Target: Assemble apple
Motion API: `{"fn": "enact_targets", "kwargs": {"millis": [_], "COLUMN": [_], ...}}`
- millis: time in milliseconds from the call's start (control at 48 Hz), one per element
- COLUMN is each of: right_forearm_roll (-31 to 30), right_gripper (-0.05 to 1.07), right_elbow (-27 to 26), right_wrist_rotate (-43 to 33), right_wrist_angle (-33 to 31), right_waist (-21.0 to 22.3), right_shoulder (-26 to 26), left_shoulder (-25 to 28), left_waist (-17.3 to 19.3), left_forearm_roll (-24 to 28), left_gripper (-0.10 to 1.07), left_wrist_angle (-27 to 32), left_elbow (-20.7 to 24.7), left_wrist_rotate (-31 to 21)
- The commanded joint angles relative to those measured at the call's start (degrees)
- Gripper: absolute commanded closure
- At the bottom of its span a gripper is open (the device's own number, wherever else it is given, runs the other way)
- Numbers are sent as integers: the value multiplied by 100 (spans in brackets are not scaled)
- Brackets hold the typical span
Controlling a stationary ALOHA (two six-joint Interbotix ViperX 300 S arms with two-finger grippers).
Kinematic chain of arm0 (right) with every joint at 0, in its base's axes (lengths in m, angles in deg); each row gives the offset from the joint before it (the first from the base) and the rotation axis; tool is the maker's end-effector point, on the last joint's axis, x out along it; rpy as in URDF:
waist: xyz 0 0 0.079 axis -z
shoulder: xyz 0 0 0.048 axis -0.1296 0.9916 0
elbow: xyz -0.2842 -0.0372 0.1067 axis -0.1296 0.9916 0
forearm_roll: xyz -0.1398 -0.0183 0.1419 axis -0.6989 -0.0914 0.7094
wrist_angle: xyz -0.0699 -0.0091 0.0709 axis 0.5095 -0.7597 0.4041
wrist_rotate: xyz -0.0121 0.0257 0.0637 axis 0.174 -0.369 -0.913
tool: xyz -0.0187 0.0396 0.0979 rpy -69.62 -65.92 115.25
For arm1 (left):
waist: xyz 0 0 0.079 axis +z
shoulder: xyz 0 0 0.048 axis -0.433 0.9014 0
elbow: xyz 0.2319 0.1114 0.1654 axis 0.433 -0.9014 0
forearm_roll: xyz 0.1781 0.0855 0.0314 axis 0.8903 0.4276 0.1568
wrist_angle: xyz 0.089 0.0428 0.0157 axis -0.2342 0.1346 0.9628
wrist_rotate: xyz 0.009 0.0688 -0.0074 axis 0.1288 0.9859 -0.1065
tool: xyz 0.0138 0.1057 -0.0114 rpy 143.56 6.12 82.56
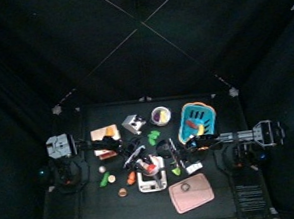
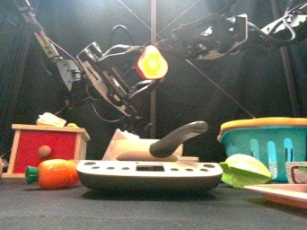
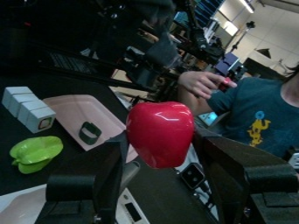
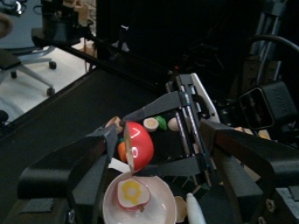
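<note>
A red apple half (image 3: 160, 131) is clamped between the jaws of my left gripper (image 3: 163, 159). In the front view this apple half (image 2: 151, 63) hangs high above the table, its orange-yellow cut face turned toward the camera. The right wrist view shows the same half (image 4: 140, 144) held in the left arm's jaws. My right gripper (image 4: 163, 147) faces it with its jaws wide apart. A pale round piece with a yellow centre (image 4: 135, 194) shows low between them, and it touches neither jaw.
A grey kitchen scale (image 2: 150, 172) stands at the table's front. A red and wood box (image 2: 48, 148) and an orange toy (image 2: 56, 173) are at the left. A teal basket (image 2: 264, 144), a green piece (image 2: 246, 169) and a pink tray (image 1: 192, 194) are at the right. A person in a blue shirt (image 3: 254, 114) sits beyond the curtains.
</note>
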Motion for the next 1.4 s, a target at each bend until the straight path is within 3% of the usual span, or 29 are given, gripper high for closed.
{"fn": "enact_targets", "kwargs": {"millis": [0, 229, 438, 646, 958, 1146, 1375], "right_forearm_roll": [413, 1661, 2821, 3111, 3226, 3234, 3226], "right_gripper": [0, 0, 0, 0, 0, 0, 0], "right_elbow": [88, 457, 782, 791, 729, 721, 712], "right_wrist_rotate": [0, -44, -35, -44, -35, -26, -18], "right_wrist_angle": [18, 18, 0, -229, -457, -457, -475], "right_waist": [9, 9, -114, -272, -439, -457, -457], "right_shoulder": [-255, -308, -290, -299, -220, -176, -79], "left_shoulder": [-202, -598, -1204, -1652, -1819, -1679, -1441], "left_waist": [9, -53, -712, -1538, -2048, -2136, -2505], "left_forearm_roll": [-88, -624, -1151, -1714, -2769, -2813, -2821], "left_gripper": [26, 25, 25, 25, 25, 25, 25], "left_wrist_angle": [141, 1283, 3709, 5889, 7392, 8235, 9237], "left_elbow": [9, -211, -369, -334, -220, 105, 668], "left_wrist_rotate": [18, 0, 0, 0, 35, 26, 18]}}
